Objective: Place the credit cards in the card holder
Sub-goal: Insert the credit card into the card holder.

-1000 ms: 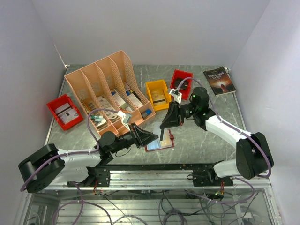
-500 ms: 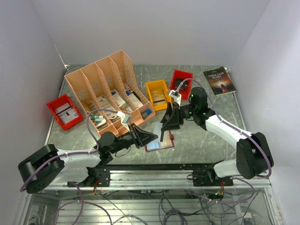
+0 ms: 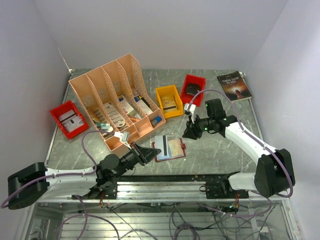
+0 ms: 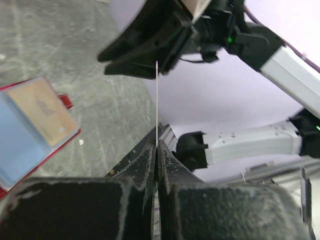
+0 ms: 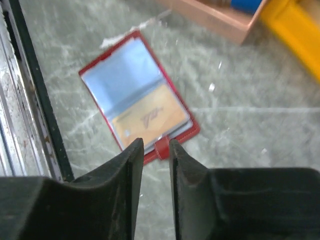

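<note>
Card holder point(image 3: 169, 148) lying open on the table point(image 3: 215, 150), near its front edge, with a blue card point(image 5: 122, 80) and an orange card point(image 5: 150, 117) in its pockets. Left gripper point(image 4: 156, 146) is clamped tight on another card point(image 4: 156, 95), seen edge-on. That card probably needs lowering next and sliding into a free pocket. Right gripper point(image 5: 154, 146) hovers part-open over the holder's tab point(image 5: 161, 148), holding nothing.

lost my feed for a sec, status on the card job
Left gripper shut on a card. Right gripper open, empty, above the holder. Holder open flat, blue card and orange card in. Nothing in the way.
</note>
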### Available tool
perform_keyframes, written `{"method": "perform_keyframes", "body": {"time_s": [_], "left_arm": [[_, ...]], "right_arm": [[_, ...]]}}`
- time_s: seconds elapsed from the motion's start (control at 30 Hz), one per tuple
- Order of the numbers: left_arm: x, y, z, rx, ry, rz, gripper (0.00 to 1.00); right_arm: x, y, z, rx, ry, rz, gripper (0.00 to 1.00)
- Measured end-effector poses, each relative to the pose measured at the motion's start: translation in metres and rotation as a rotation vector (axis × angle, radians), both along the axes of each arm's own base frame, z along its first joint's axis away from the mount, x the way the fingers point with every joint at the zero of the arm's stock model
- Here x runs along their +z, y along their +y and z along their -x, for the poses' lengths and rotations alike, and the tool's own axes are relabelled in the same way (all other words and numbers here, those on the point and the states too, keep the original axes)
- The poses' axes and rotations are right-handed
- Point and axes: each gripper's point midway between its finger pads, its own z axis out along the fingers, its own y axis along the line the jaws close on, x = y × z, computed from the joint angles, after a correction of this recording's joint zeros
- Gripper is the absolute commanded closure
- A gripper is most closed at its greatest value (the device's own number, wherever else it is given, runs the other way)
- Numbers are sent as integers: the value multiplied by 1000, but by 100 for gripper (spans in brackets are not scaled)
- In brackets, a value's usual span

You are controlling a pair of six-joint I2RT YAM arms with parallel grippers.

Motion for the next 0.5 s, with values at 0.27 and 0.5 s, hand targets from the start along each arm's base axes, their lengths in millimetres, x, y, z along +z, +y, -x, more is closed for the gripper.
{"method": "perform_keyframes", "body": {"time_s": [0.27, 0.5], "left_arm": [[-64, 0, -17, 149, 186, -143, 93], [-98, -6, -26, 203, 256, -217, 93]], "right_arm": [[-61, -17, 16, 51, 146, 169, 83], [-83, -17, 28, 104, 193, 249, 63]]}}
